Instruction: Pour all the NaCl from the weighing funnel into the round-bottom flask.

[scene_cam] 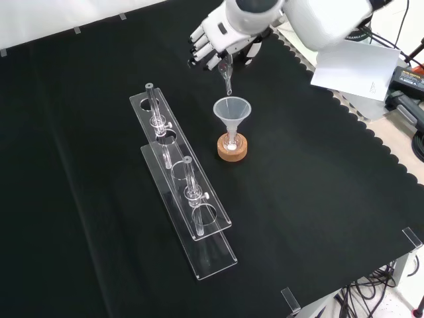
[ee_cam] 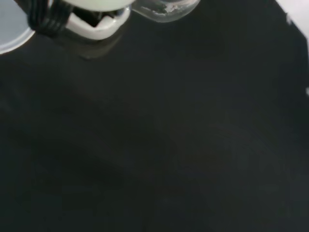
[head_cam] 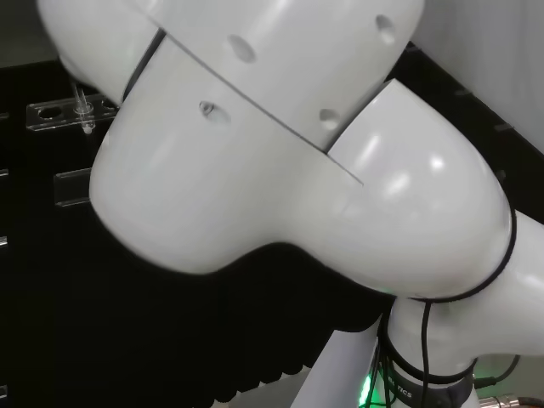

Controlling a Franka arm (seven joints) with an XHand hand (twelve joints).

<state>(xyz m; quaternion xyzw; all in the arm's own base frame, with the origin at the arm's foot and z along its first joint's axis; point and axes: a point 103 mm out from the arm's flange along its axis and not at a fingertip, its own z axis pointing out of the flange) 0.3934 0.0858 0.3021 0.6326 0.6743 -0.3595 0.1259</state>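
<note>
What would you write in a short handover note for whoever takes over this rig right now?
Hand: shut on the weighing funnel, tipped spout-down above the clear funnel.
That funnel sits in the round-bottom flask on its cork ring; the acrylic rack is to the left in the front view.
Done: some white powder seems to be in the flask.
Left: finish pouring; how much remains cannot be seen.
</note>
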